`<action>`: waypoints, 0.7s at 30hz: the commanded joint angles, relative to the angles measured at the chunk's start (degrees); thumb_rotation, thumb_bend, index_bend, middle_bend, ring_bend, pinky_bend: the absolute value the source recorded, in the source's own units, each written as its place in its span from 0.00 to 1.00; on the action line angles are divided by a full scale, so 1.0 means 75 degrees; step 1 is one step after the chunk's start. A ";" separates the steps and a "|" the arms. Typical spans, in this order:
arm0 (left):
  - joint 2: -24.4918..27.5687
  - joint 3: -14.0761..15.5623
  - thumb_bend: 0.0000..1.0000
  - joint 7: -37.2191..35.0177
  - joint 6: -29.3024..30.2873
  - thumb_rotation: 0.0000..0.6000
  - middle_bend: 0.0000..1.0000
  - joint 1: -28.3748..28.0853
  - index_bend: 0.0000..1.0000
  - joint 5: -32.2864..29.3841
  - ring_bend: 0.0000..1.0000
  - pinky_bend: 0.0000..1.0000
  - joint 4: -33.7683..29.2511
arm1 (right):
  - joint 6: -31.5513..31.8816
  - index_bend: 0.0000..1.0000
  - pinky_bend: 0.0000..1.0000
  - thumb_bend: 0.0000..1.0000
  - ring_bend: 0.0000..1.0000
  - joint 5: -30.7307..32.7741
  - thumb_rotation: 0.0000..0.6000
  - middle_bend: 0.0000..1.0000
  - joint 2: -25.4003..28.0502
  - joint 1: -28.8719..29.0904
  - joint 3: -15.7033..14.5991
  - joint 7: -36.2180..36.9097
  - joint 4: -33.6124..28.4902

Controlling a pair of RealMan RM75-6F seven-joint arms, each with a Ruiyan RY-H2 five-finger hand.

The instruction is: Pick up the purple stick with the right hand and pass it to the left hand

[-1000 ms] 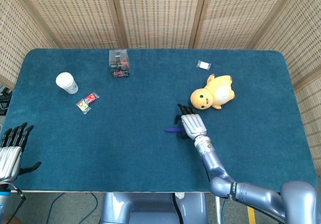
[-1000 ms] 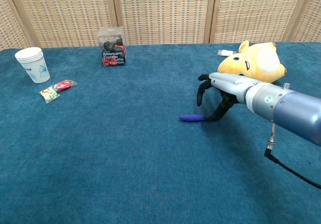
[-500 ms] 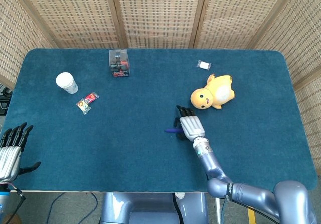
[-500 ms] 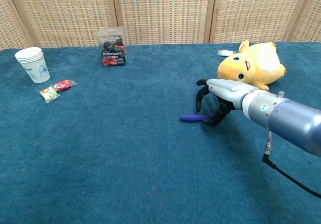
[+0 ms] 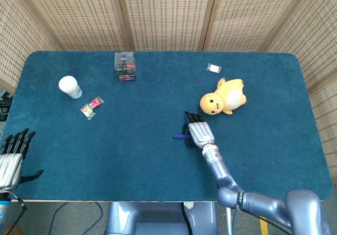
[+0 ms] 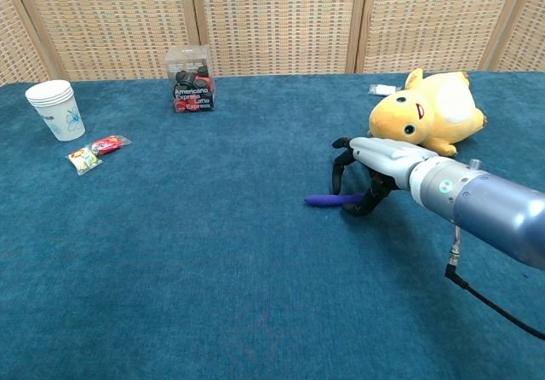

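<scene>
The purple stick lies on the blue cloth near the table's middle, pointing left. My right hand is lowered over its right end, with dark fingers curled down around it and the thumb closing from below. That end is hidden under the palm in the head view. My left hand hovers at the table's front left corner, fingers spread, holding nothing. The chest view does not show it.
A yellow plush duck lies just behind the right hand. A clear box, a paper cup, candy packets and a small white item sit farther back.
The right hand has sunk lower and drawn slightly toward me, and its fingers have curled tighter around the stick's right end. The left hand has not moved.
</scene>
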 commanded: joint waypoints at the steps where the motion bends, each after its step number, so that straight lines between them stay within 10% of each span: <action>1: 0.0005 -0.0001 0.00 -0.0013 0.0009 1.00 0.00 0.0003 0.00 -0.0005 0.00 0.00 -0.0001 | -0.0005 0.51 0.00 0.51 0.00 0.0040 1.00 0.00 -0.0038 0.0014 0.0007 -0.0012 0.0063; 21: -0.0006 0.0020 0.00 0.0002 -0.0016 1.00 0.00 -0.0015 0.00 -0.0036 0.00 0.00 0.0013 | -0.0045 0.58 0.00 0.55 0.00 0.0071 1.00 0.00 -0.0103 0.0016 0.0010 0.0132 0.0192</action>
